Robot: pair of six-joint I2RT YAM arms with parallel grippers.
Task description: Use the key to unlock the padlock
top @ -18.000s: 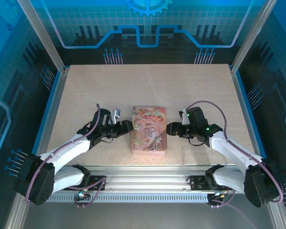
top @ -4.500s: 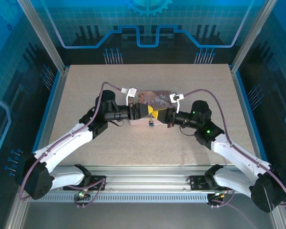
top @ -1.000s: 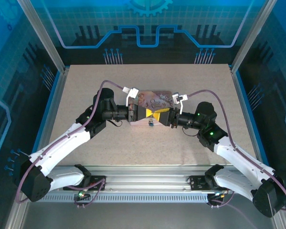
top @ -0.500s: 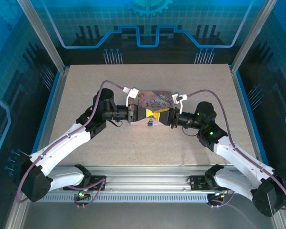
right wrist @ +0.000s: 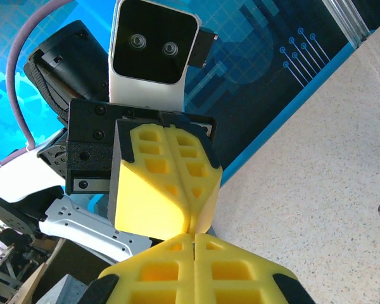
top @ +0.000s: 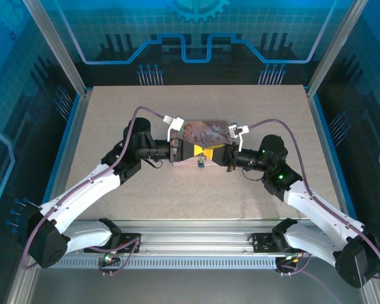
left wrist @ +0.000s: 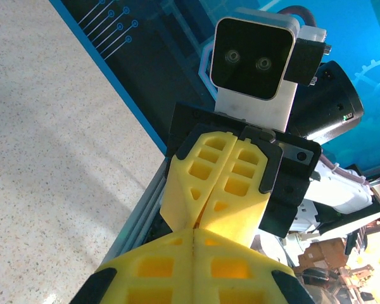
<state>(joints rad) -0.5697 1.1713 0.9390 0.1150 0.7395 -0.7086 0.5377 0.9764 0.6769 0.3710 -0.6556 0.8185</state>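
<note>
TOP claws: left gripper (top: 202,151) and right gripper (top: 211,152) meet tip to tip at frame centre. Each has its fingers pressed together, nothing seen pinched.
TOP padlock: can't separate it from the yellow fingers at the meeting point. A small pale-and-blue item (top: 201,163) sits just below the tips, too small to name.
TOP axis: claws lie on one left-right line, nose to nose. Neither arm is nearer.
TOP surface: speckled beige table (top: 240,114), pink tin (top: 206,132) well below the tips, open table toward the lower frame.
LEFT WRIST: own left gripper (left wrist: 193,244) closed at bottom centre, right gripper (left wrist: 199,212) closed and touching it from above. Table (left wrist: 44,158) at left.
RIGHT WRIST: own right gripper (right wrist: 194,247) closed at bottom, left gripper (right wrist: 189,215) closed above it and touching. Table (right wrist: 316,158) at right.
NEXT (guess): any key-to-lock move runs along that left-right line, and the tin well below doesn't limit room that way.
</note>
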